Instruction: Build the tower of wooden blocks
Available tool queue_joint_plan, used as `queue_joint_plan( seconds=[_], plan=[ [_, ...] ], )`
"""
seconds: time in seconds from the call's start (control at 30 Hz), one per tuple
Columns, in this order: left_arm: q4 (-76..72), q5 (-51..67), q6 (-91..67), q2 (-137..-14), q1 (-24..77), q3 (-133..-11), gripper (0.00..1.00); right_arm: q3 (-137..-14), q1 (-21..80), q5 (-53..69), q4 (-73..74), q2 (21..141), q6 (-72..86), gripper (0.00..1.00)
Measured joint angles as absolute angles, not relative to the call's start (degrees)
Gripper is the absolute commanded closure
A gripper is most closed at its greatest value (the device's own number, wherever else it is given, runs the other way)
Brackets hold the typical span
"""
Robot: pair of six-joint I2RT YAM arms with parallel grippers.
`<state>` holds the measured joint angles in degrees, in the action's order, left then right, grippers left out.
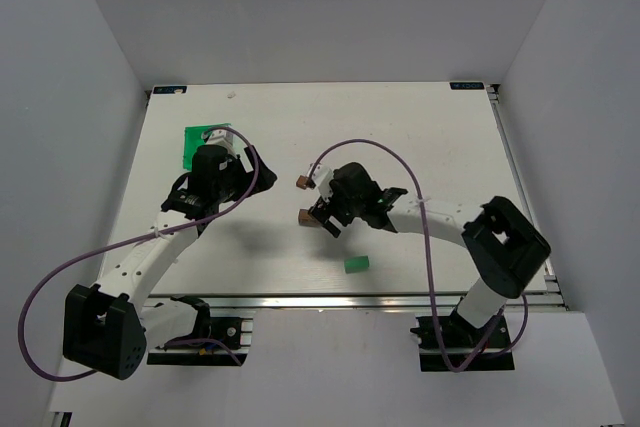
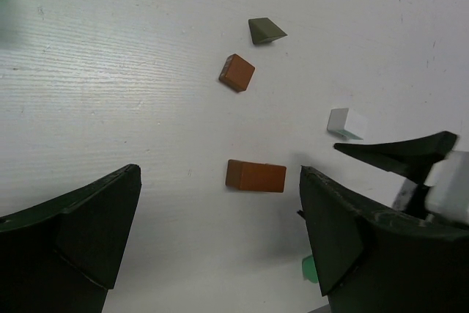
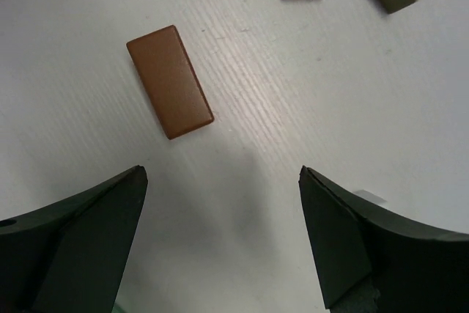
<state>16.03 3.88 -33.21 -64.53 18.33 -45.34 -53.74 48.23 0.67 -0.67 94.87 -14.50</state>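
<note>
On the white table [image 1: 420,117] between grey walls [image 1: 70,97], blocks [image 3: 170,81]

Left arm [image 1: 150,257]: reaches forward from its base on the near left, wrist tipped downward. Right arm [image 1: 440,217]: elbow out to the right, forearm running leftward toward the middle. Left gripper [image 2: 220,174]: jaws spread wide, empty. Right gripper [image 3: 222,174]: jaws spread wide, empty, held above the surface.

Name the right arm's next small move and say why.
Probably lower the right gripper forward onto the long brown block: its jaws stand open and empty, the block lies flat just ahead, untouched, and nothing in view is stacked yet.
</note>
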Motion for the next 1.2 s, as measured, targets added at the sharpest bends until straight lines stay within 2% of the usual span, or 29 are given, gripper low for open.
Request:
queue_joint_plan(
  seconds=[0.23, 0.63, 0.7, 0.8, 0.83, 0.87, 1.03, 1.1, 1.2],
  plan=[
    [16.0, 3.9, -32.1, -64.6, 18.5, -45.3, 0.02, -53.6, 42.9, 0.2, 3.4, 88.3, -20.3, 0.11],
    [15.8, 5.0, -29.5, -65.5, 18.6, -45.3, 0.02, -55.2, 31.4, 6.9, 10.9, 95.8, -33.2, 0.12],
    [15.8, 5.0, -29.3, -65.5, 18.6, -45.3, 0.02, -56.9, 30.5, 8.2, 11.6, 97.2, -34.3, 0.17],
    [15.8, 5.0, -28.9, -65.6, 18.6, -45.3, 0.02, -58.8, 29.5, 9.6, 11.9, 98.6, -35.3, 0.38],
    [15.7, 5.0, -28.9, -65.7, 18.6, -45.3, 0.02, -59.2, 29.2, 10.1, 12.0, 98.9, -35.5, 0.51],
    [15.7, 5.0, -28.8, -65.8, 18.6, -45.3, 0.02, -59.5, 29.0, 10.6, 12.0, 99.0, -35.6, 0.56],
    [15.4, 5.1, -28.5, -66.3, 18.6, -45.3, 0.02, -59.9, 28.1, 12.5, 12.8, 99.3, -35.7, 0.68],
    [15.4, 5.1, -28.5, -66.3, 18.6, -45.3, 0.02, -60.2, 27.8, 12.9, 13.4, 99.3, -35.8, 0.79],
    [15.4, 5.1, -28.5, -66.3, 18.6, -45.3, 0.02, -60.4, 27.7, 13.8, 14.1, 99.3, -36.1, 0.83]
  ],
)
